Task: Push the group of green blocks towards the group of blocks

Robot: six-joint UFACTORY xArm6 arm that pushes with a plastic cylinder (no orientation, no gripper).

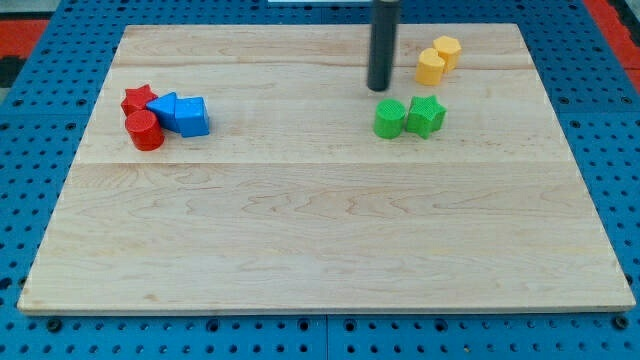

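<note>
Two green blocks sit together right of the board's middle, toward the top: a green cylinder (389,118) and a green block with flat faces (426,115), touching side by side. My tip (378,88) stands just above and slightly left of the green cylinder, a small gap away from it. At the view's left lies a cluster: a red star (138,99), a red cylinder (145,131), and two blue blocks (163,107) (190,116), all packed close.
Two yellow blocks (431,68) (447,50) sit at the top right, just above the green pair. The wooden board (320,230) lies on a blue perforated table.
</note>
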